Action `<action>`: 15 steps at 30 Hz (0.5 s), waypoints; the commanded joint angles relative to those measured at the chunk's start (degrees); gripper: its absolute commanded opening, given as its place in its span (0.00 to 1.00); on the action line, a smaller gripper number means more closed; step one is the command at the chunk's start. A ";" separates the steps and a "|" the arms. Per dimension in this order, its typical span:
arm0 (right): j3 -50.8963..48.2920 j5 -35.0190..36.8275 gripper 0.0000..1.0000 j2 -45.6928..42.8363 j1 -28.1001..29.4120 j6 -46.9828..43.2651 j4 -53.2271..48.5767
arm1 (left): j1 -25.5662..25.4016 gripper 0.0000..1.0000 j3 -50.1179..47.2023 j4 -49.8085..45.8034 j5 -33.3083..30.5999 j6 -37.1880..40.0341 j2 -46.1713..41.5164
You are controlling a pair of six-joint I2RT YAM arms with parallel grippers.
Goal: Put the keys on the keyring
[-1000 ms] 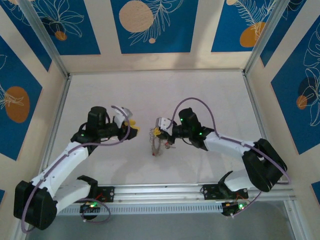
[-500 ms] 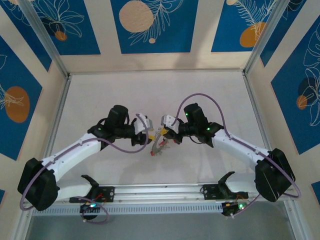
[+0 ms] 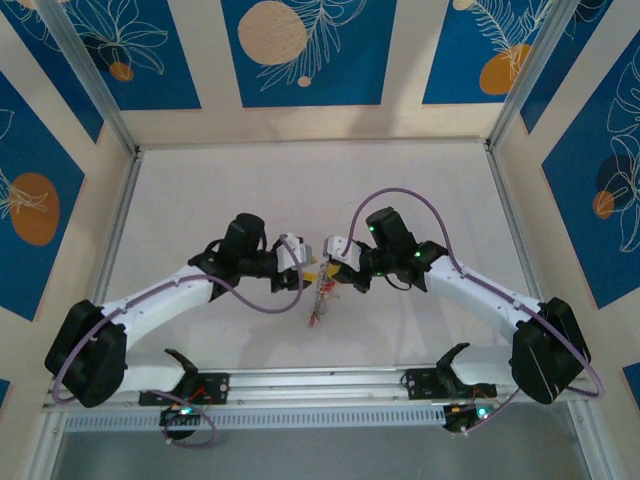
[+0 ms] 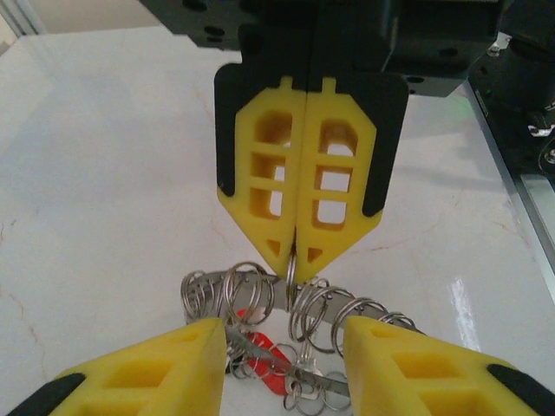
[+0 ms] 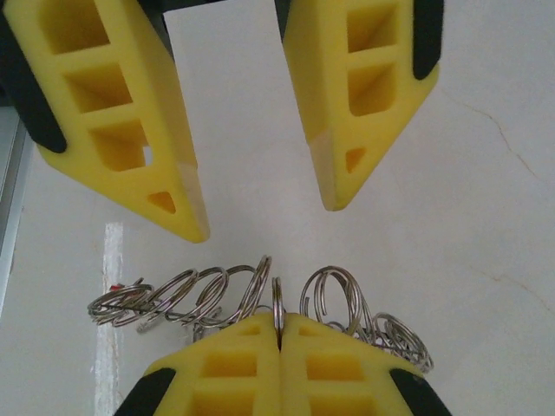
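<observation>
The keyring is a grey metal band strung with several split rings. It hangs at the middle of the table. My right gripper is shut on one small ring at its top edge, and in the left wrist view this right gripper pinches that ring from above. A key with a red head dangles among the lower rings. My left gripper faces the right one, open, its fingertips just short of the keyring and touching nothing.
Both arms meet over the near middle of the white table. A metal rail runs along the near edge, and patterned walls close in the other sides.
My left arm has swung right until its gripper faces the right one across the keyring. The right gripper shifted slightly right, still pinching the ring.
</observation>
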 commanded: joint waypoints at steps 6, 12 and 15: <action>2.06 1.33 0.00 -0.87 0.02 -5.41 -3.44 | -2.10 0.33 2.87 -4.03 3.75 8.05 3.64; 2.67 4.31 0.00 -0.69 0.94 -8.78 -6.22 | -2.36 0.35 0.47 1.74 3.70 4.37 3.14; 2.81 5.61 0.00 -0.50 1.28 -9.95 -7.22 | -2.36 0.38 0.03 1.76 2.79 4.40 2.33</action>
